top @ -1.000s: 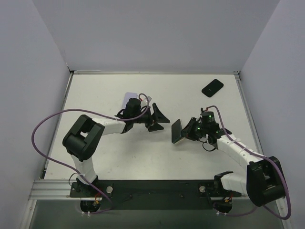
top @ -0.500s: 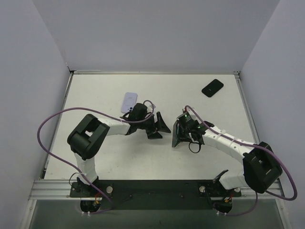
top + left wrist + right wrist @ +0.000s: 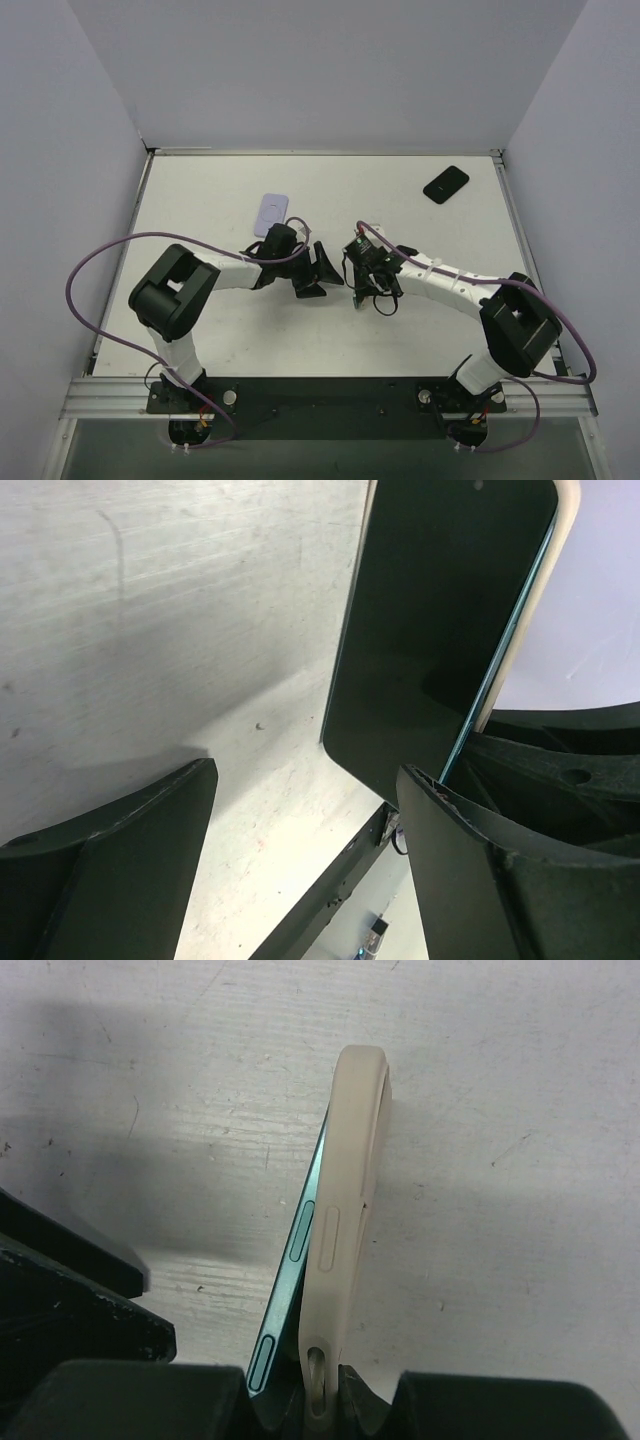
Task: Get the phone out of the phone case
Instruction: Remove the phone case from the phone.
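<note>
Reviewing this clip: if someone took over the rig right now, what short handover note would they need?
The left gripper is open and holds nothing, its jaws spread toward the phone's screen.
The right gripper is shut on one end of the phone case, held on edge, with the phone in it.
Done: one long edge of the phone has come away from the case.
Left: probably grip the phone with the left gripper and pull it fully out.
Lying apart, untouched: a lilac item and a black handset.
</note>
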{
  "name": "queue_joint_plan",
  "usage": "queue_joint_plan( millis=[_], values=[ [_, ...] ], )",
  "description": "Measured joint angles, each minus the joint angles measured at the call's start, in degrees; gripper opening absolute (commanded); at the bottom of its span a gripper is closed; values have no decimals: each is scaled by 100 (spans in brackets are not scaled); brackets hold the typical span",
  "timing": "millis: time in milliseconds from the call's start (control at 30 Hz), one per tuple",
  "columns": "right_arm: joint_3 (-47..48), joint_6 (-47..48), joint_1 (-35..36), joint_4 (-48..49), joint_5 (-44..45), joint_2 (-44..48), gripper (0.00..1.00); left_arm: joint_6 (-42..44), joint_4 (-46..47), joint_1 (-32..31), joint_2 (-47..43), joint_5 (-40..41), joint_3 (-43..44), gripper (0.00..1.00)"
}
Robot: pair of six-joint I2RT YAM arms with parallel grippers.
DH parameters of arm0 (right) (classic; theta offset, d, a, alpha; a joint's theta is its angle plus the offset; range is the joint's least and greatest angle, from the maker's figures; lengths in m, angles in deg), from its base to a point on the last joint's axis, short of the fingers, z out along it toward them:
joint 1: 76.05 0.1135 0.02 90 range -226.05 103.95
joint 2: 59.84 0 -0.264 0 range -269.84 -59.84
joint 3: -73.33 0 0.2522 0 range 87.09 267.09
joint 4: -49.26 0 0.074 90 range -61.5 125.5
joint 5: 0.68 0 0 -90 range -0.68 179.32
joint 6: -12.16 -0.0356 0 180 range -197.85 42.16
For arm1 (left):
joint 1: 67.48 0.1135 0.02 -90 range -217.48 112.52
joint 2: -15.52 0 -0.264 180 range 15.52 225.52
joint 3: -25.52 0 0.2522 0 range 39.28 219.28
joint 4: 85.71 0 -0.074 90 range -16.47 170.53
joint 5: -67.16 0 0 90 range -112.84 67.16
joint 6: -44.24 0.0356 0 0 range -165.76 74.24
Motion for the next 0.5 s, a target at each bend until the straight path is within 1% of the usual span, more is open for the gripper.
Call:
queue_joint_plan(
  millis=[167, 433, 500],
  values=[
    [120, 15, 9, -85, -11, -153, 0, 4, 70, 96, -129, 13, -175, 86],
    [31, -4, -42, 50, -221, -162, 0, -44, 636, 94, -160, -127, -437, 87],
    [28, -13, -81, 70, -319, -166, 0, -44, 739, 83, -160, -197, -470, 85]
  ],
)
